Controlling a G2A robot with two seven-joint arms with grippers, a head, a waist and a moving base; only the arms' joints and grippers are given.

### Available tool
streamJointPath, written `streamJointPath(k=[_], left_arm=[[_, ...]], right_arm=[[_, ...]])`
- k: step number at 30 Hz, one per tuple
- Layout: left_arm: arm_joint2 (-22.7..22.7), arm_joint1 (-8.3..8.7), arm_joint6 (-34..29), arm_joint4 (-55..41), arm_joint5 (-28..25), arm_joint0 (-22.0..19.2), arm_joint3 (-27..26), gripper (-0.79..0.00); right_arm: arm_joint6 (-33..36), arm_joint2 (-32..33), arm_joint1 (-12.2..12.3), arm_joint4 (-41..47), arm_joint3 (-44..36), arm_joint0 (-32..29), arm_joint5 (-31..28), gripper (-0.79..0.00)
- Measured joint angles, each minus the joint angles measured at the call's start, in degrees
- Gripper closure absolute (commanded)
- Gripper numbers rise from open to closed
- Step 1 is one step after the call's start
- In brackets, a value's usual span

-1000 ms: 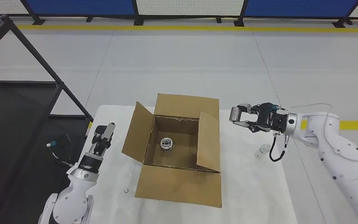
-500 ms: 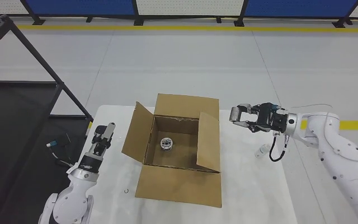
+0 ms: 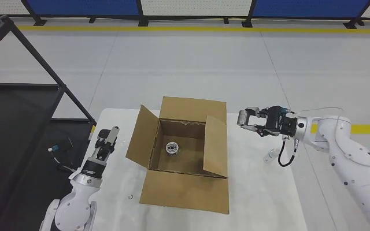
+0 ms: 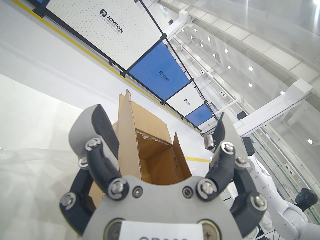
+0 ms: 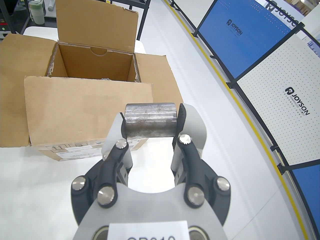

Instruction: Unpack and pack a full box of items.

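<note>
Progress seems partial: the right tool, clamped on a steel cylinder, hovers beside the cardboard box, one round metal part lies inside, and the left tool hangs with fingers apart.

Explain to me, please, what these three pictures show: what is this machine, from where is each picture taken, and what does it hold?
This is a robot with two arms, working at a white table. One picture looks down from above the arms; the other two come from cameras on the wrists. On the table stands an open cardboard box with a round metal part inside. The right gripper, beside the box, is shut on a short metal cylinder. The left gripper, on the box's other side, is open and holds nothing.
</note>
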Motion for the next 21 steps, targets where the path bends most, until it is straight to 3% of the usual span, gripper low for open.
streamJointPath(k=[4,8,14,17,21], left_arm=[[0.0,0.00,0.0,0.0,0.0,0.0,0.0,-0.785],[0.0,0.11,-1.3,-0.6,-0.6,-1.3,0.3,-0.785],[-1.5,1.17,-13.0,-4.4,-2.1,-12.3,9.4,-0.785],[-2.8,1.94,-19.2,-5.6,-4.7,-17.8,16.1,-0.785],[-4.6,3.11,-29.0,-8.6,-8.6,-25.6,27.2,-0.785]], right_arm=[[0.1,0.0,-0.1,0.3,-0.5,-0.3,0.7,0.000],[4.0,0.6,-0.8,3.7,-3.2,-0.1,6.4,0.000],[17.6,-0.8,-2.4,12.0,-10.3,3.0,9.8,0.000],[27.2,-4.3,-4.4,18.6,-11.2,6.5,11.8,0.000],[38.9,-11.8,-8.8,30.2,-8.6,13.1,15.8,0.000]])
